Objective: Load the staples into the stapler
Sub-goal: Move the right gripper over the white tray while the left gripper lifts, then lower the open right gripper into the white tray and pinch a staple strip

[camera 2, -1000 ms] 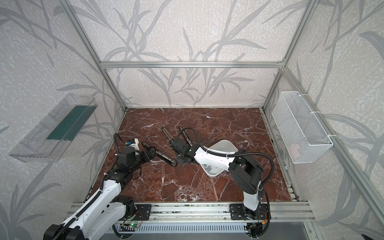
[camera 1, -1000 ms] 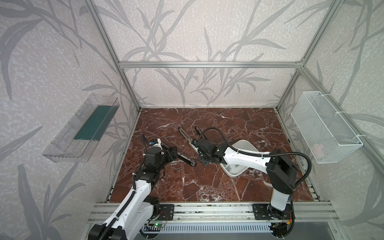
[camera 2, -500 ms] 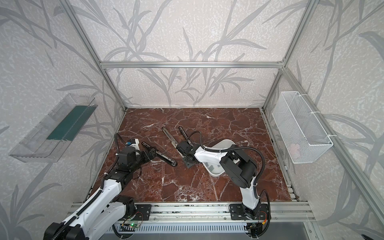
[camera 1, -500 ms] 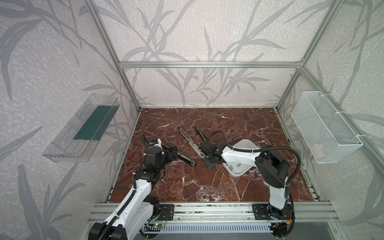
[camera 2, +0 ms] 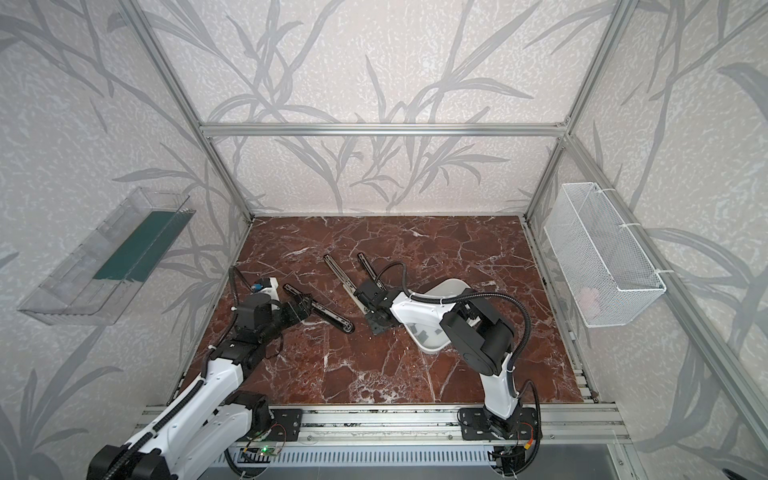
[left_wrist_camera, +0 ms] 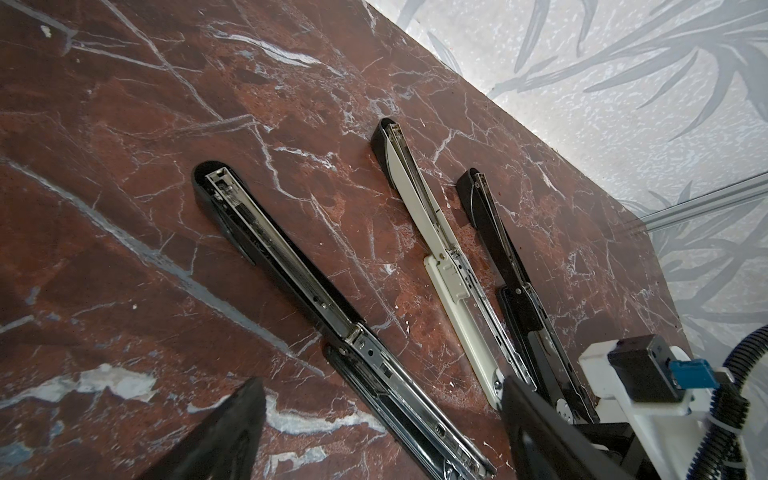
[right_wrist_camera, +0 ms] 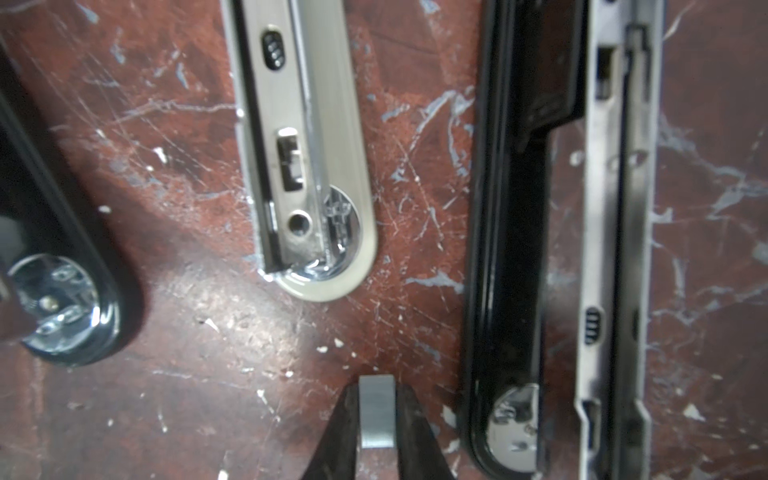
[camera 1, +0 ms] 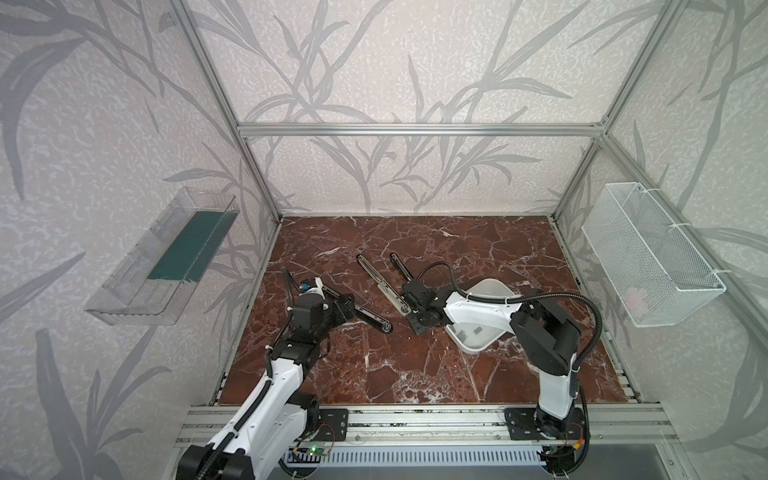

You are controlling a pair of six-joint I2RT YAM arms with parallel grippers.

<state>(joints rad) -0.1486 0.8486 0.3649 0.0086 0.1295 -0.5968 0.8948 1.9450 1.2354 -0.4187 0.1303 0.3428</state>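
**Inspector:** Containers first. What are they holding?

**Assistant:** A white tray is sitting on the table right of centre, with the right arm reaching over it. Loose staples are lying on its floor (small grey strips, count not readable). A clear bin is hanging on the left wall and carrying a dark green slab. A wire basket is hanging on the right wall with a pale pinkish item lying in it, too small to identify.

**Inspector:** And the grippers?

**Assistant:** The right gripper is pinching one grey staple strip between its fingers, close above the table. It is hovering between the rounded end of the cream stapler and the end of the far black stapler. The left gripper is standing wide, its fingers lying either side of the near black stapler. Whether they are touching it, I cannot tell.

**Inspector:** How are the staplers lying?

**Assistant:** All three are lying flat and folded open, metal rails facing up, side by side just left of the tray.

**Inspector:** Surface and room?

**Assistant:** The table is showing a red-brown marble pattern with white veins, and the right wrist view is showing scratches and pale specks on it. Pale walls with a grey leaf print are enclosing the cell, and an aluminium frame is running along its edges.
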